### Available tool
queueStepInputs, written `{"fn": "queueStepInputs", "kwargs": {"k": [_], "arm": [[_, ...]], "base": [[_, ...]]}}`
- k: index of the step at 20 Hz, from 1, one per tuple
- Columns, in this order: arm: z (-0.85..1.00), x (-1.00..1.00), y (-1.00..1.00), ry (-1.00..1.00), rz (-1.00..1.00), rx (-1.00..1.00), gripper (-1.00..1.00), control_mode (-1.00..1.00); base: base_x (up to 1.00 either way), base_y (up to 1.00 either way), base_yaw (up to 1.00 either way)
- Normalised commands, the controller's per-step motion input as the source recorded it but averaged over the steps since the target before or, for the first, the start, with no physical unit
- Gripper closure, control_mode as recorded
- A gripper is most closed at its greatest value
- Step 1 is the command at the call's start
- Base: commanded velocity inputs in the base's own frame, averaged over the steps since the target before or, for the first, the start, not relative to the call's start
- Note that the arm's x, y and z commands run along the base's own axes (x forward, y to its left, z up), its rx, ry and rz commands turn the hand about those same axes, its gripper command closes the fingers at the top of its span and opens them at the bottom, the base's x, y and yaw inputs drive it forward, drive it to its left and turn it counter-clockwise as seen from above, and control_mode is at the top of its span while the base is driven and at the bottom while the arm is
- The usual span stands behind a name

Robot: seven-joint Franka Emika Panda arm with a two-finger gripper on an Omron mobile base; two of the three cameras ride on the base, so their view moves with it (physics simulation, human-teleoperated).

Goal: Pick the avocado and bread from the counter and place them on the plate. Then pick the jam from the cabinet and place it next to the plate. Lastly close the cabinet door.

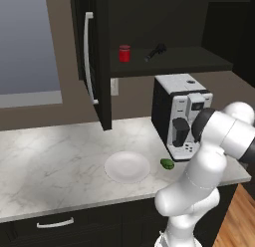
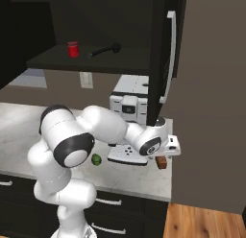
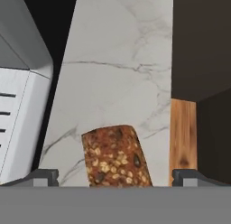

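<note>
Hovering low over the counter (image 3: 113, 60), the gripper (image 3: 116, 177) has its jaws spread fully apart with nothing held; the bread (image 3: 115, 157) lies on the marble between the two fingertips (image 3: 43, 177), seen from above. Beside it stands the coffee machine (image 1: 180, 114), near the counter's right end. Just left of the machine sits the avocado (image 1: 168, 164), close to the plate (image 1: 127, 167) but not on it. Above, the cabinet (image 1: 199, 57) shows the jam (image 1: 124, 53) on its shelf beside a dark long-handled tool (image 1: 156, 51), with the cabinet door (image 1: 94, 57) swung open.
</note>
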Motion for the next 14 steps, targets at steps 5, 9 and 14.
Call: {"fn": "queueStepInputs", "kwargs": {"k": [5, 9, 14], "arm": [[-0.09, 0.00, -0.05, 0.00, 0.00, 0.00, -1.00, -1.00], [-0.12, 0.00, -0.01, 0.01, 0.00, 0.00, -1.00, -1.00], [-0.14, 0.00, -0.03, 0.02, 0.00, 0.00, -1.00, -1.00]], "base": [[0.00, 0.00, 0.00], [0.00, 0.00, 0.00], [0.00, 0.00, 0.00]]}}
